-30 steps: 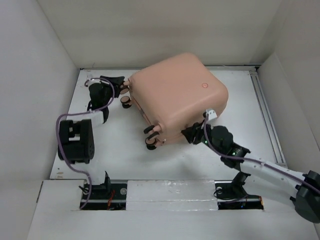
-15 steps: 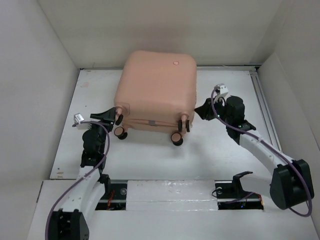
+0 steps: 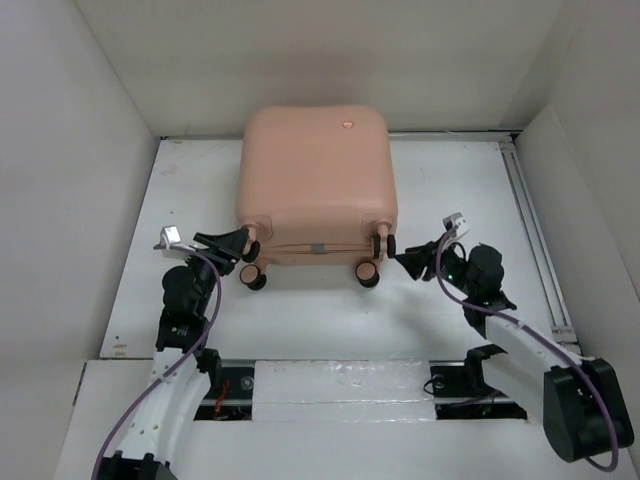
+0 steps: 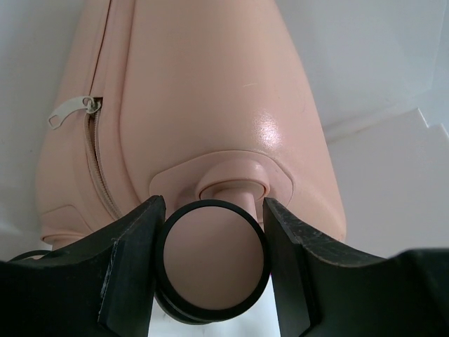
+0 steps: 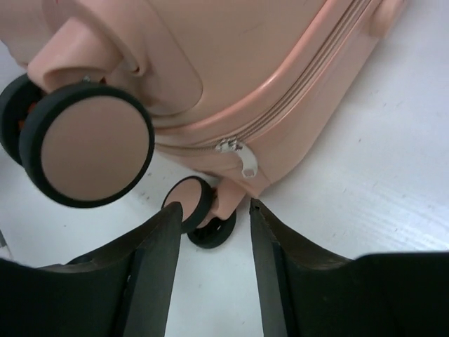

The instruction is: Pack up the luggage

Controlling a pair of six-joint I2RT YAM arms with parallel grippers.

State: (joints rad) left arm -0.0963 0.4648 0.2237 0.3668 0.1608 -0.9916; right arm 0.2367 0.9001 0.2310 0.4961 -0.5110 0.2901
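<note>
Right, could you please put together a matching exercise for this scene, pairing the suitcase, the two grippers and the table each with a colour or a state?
Column one:
1. luggage
2. left gripper
3. right gripper
4. table

Column two:
A. white
B. open, nothing between its fingers
C. peach-pink, wheels facing the arms
D. closed on a caster wheel

Pairs: 1-C, 2-D, 3-B, 4-A
</note>
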